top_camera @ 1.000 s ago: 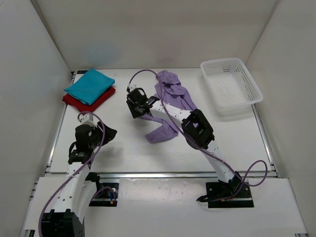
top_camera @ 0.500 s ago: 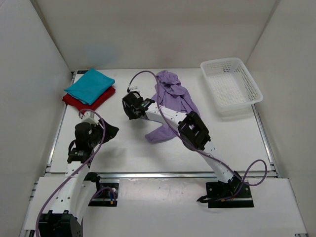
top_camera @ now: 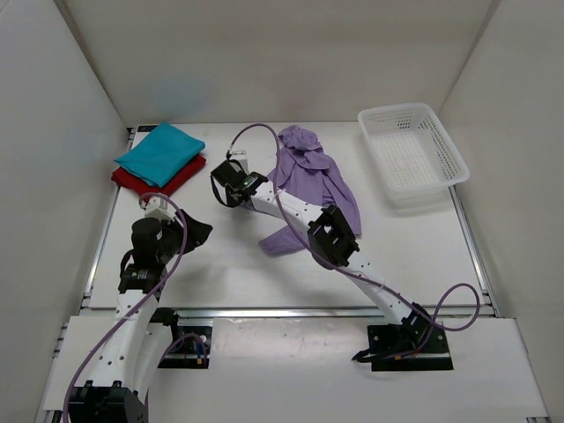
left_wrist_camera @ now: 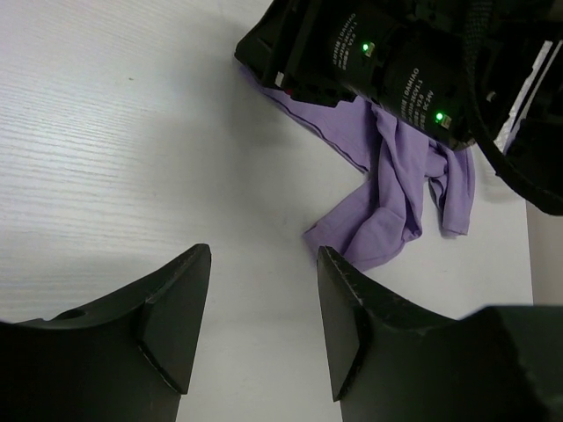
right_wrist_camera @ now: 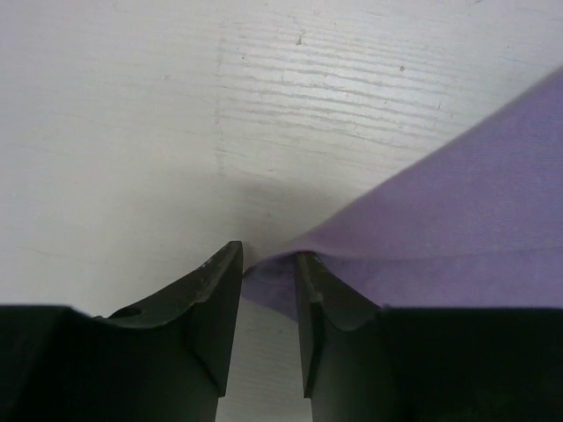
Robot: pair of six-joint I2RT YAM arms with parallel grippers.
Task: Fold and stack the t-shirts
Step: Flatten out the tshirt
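Two robot arms stand side by side. The left arm [top_camera: 132, 304] and the right arm [top_camera: 381, 291] are built of white tubes joined by chunky black motor blocks [top_camera: 332, 236]. A purple cable [top_camera: 464, 304] runs along each arm in loose loops. The right arm is bolted to a flat black base plate [top_camera: 436, 357]. The left gripper [left_wrist_camera: 264, 264] and the right gripper [right_wrist_camera: 268, 259] each have two matte black, wedge-shaped fingers [left_wrist_camera: 176, 308], with a small round hole [right_wrist_camera: 132, 309] near one finger's root. One black block carries two green lights [left_wrist_camera: 368, 47] and white printed lettering.
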